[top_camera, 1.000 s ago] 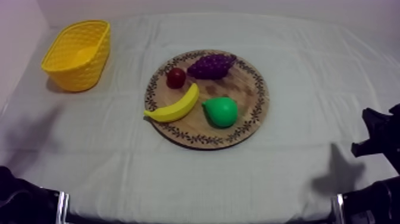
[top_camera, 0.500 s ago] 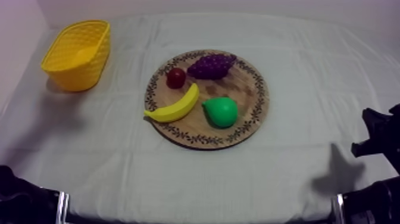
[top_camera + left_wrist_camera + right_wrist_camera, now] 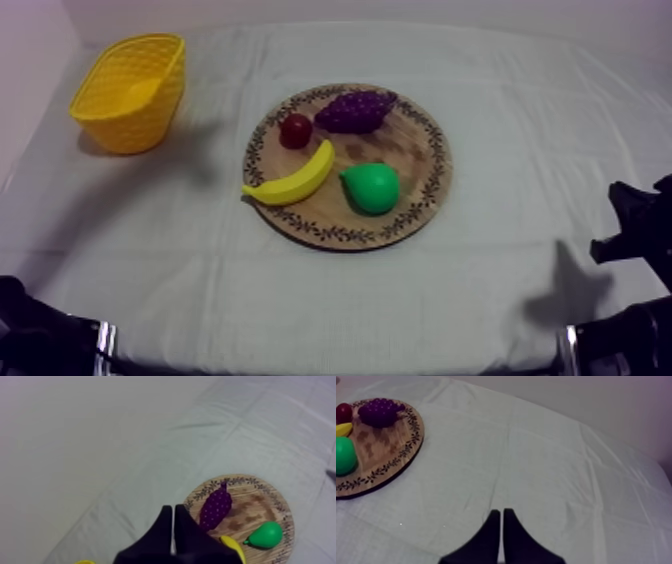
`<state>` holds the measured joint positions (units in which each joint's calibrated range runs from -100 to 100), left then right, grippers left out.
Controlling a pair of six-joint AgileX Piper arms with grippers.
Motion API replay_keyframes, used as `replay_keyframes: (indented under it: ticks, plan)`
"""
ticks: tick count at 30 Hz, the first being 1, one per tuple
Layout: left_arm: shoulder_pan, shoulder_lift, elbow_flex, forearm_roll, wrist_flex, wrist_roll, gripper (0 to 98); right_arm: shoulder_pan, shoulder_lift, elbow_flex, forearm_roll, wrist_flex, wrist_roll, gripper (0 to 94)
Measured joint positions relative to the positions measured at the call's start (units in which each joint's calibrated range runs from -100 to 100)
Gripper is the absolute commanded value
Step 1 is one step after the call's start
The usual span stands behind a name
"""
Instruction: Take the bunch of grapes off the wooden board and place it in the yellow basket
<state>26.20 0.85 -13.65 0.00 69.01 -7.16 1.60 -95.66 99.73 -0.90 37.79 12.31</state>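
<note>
The purple bunch of grapes point(image 3: 355, 110) lies at the far edge of the round wooden board point(image 3: 430, 200), beside a small red fruit point(image 3: 295, 130). The yellow basket point(image 3: 130, 90) stands at the far left of the table, apart from the board. My left gripper point(image 3: 172, 510) is shut on nothing, its fingers forming a narrow wedge high above the cloth, with the grapes point(image 3: 216, 507) just beyond its tip. My right gripper point(image 3: 501, 512) is also shut and holds nothing. It hovers over bare cloth well to the right of the board point(image 3: 386, 451) and the grapes point(image 3: 380, 411).
A banana point(image 3: 290, 178) and a green pear point(image 3: 371, 187) lie on the near half of the board. My right arm point(image 3: 635, 230) sits at the right edge, my left arm point(image 3: 30, 335) low at the left. Open cloth lies between board and basket.
A faint shadow on the cloth at the left has drifted toward the board, and my left arm's dark shape has shifted slightly. The fruit, basket and right arm have not moved.
</note>
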Motion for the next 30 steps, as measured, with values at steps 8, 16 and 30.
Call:
replay_keyframes:
  ticks: [8, 16, 30]
  plan:
    - [0.2, 9.4, -2.8, 2.82, 1.5, -2.5, 0.0, 0.0, 0.0, 0.0, 0.0, 0.0, 0.0, 0.2]
    - [0.7, 14.4, -1.9, 2.18, 2.0, -3.2, 0.0, 0.0, 0.0, 0.0, 0.0, 0.0, 0.0, 0.2]
    - [1.7, 14.0, 1.9, 1.35, -2.4, -3.2, 6.7, 0.0, 0.0, 0.0, 0.0, 0.0, 0.0, 0.2]
